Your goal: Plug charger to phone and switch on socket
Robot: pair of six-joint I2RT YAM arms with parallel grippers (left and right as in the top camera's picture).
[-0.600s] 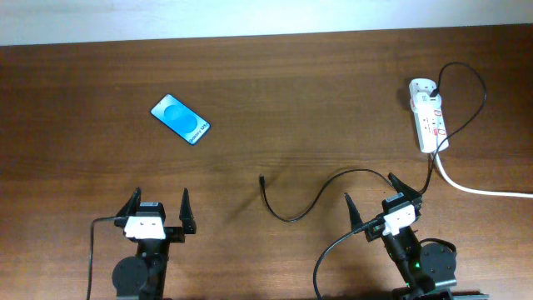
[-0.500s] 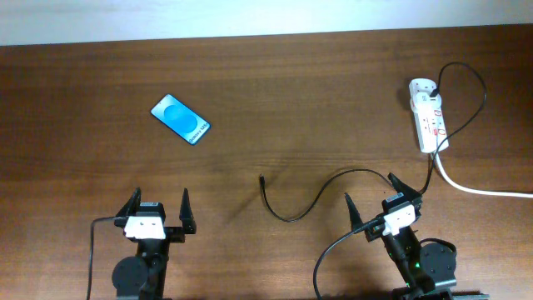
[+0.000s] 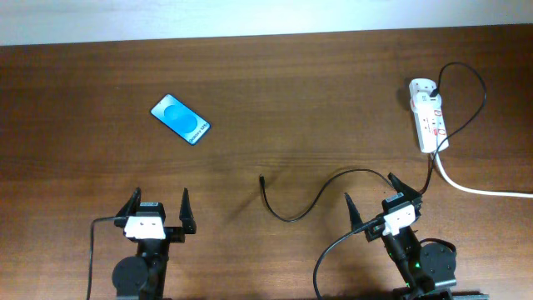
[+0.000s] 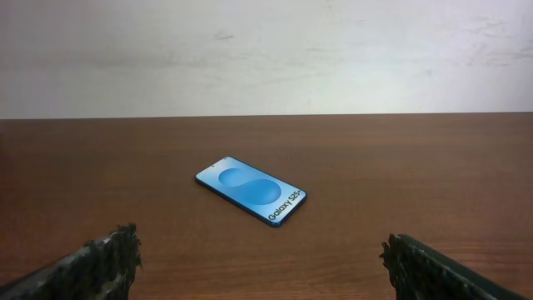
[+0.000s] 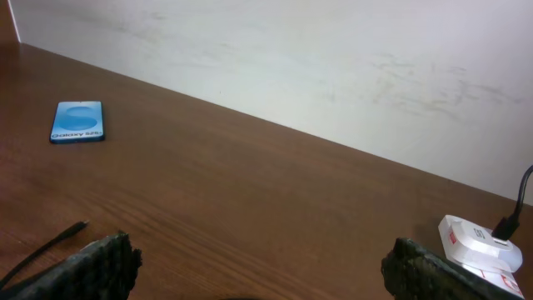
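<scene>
Sitting on the counter (image 3: 291, 100): one phone (image 3: 181, 119), one charger (image 3: 287, 219), one socket (image 3: 429, 125); two hands, left hand (image 3: 160, 204) and right hand (image 3: 370, 188), both spread wide, empty.

From the wrist, the right gripper (image 5: 262, 255) has its fingers (image 5: 104, 265) spread wide, only the dark tips poking in at the bottom corners, with nothing between them. The phone (image 5: 78, 122) lies flat on the wooden table (image 5: 250, 192), far left near the white wall (image 5: 316, 58). The charger (image 5: 48, 245) tip sneaks in at lower left. The socket (image 5: 476, 248) sits lower right with something black plugged in, probably the cable's other end.
</scene>
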